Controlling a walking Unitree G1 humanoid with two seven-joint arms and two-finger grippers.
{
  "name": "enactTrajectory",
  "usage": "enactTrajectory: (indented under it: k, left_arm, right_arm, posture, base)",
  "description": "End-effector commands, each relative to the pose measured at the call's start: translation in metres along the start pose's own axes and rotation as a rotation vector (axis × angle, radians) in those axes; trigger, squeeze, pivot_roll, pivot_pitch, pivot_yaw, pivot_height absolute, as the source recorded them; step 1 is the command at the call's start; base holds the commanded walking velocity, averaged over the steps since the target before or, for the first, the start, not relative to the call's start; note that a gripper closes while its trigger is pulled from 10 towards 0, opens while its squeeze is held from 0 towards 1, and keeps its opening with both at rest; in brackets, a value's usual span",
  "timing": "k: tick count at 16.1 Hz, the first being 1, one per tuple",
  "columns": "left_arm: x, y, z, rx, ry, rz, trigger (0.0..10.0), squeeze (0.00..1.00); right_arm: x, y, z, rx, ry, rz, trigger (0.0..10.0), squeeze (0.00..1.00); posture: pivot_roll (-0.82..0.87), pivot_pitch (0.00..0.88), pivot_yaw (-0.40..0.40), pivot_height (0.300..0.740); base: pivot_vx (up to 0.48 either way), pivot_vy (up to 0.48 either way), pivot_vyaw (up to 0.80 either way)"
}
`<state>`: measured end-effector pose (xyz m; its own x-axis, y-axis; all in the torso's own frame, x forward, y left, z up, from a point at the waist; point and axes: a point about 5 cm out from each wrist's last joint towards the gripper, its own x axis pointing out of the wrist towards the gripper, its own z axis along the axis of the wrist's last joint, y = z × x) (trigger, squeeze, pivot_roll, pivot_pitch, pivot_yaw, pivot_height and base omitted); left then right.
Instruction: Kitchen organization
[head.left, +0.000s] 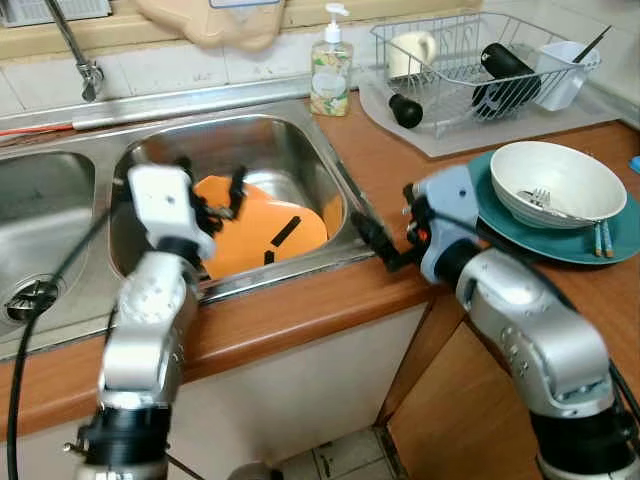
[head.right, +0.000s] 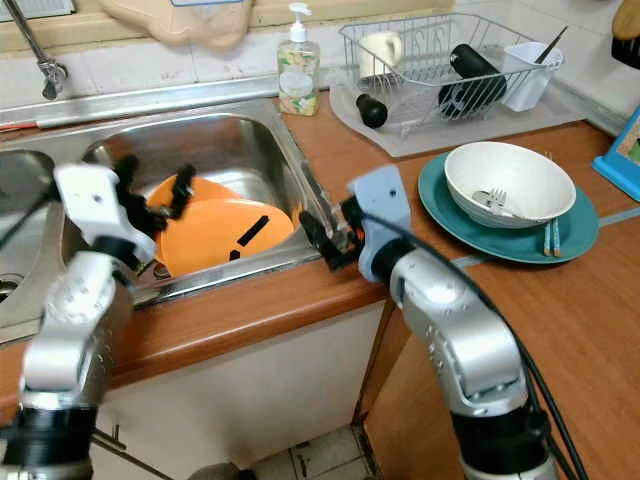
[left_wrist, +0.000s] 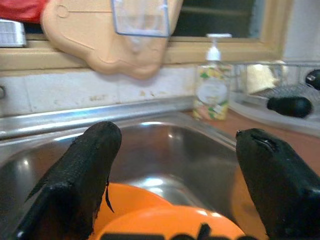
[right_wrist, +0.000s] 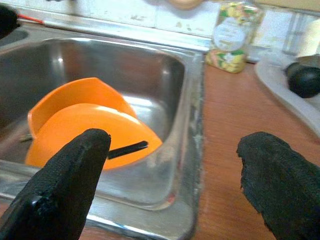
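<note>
Under my left gripper (head.left: 212, 190) the shiny stainless-steel sink basin (head.left: 290, 150) throws bright glare, and the smooth orange plastic plates (head.left: 255, 235) in it look glossy. My left fingers (left_wrist: 82, 175) are matt black with a rough, woven-looking skin; my right fingers (right_wrist: 65, 185) look the same, spread above the sink's brushed metal rim and the smooth reddish-brown wooden counter (head.left: 330, 295). Beyond my right gripper (head.right: 325, 235) sits a glossy white ceramic bowl (head.right: 510, 180) on a glazed teal plate (head.right: 575, 225), and farther off a thin chrome wire dish rack (head.right: 440, 60). Just left of it stands a clear plastic soap bottle (head.right: 298, 70).
</note>
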<state>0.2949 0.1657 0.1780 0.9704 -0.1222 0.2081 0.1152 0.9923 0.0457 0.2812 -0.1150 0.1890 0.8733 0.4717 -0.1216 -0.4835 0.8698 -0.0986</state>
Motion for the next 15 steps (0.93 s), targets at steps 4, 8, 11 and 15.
enactTrajectory:
  k: [4,8,11,15]
  left_arm:
    - [-0.016,-0.017,-0.009,0.043,0.062,-0.127,10.0,1.00]
    - [-0.027,-0.028,-0.018,0.065,0.128,-0.251,10.0,0.89]
    - [-0.027,-0.029,-0.020,0.055,0.140,-0.232,10.0,0.84]
    - [-0.028,-0.030,-0.022,0.066,0.155,-0.259,10.0,0.84]
  right_arm:
    - [0.004,0.000,-0.003,-0.016,-0.026,-0.064,10.0,1.00]
    - [0.009,-0.005,-0.009,-0.025,0.010,-0.125,10.0,1.00]
    - [0.014,-0.010,-0.008,-0.002,0.020,-0.133,10.0,1.00]
    - [0.021,-0.012,-0.005,0.007,0.020,-0.159,10.0,1.00]
  posture:
    - [-0.06,0.000,0.049,0.740]
    - [-0.06,0.000,0.031,0.740]
    - [-0.06,0.000,0.024,0.740]
    - [-0.05,0.000,0.024,0.740]
  base:
    - [0.000,0.000,0.00]
    - [0.000,0.000,0.00]
    - [0.000,0.000,0.00]
    - [0.000,0.000,0.00]
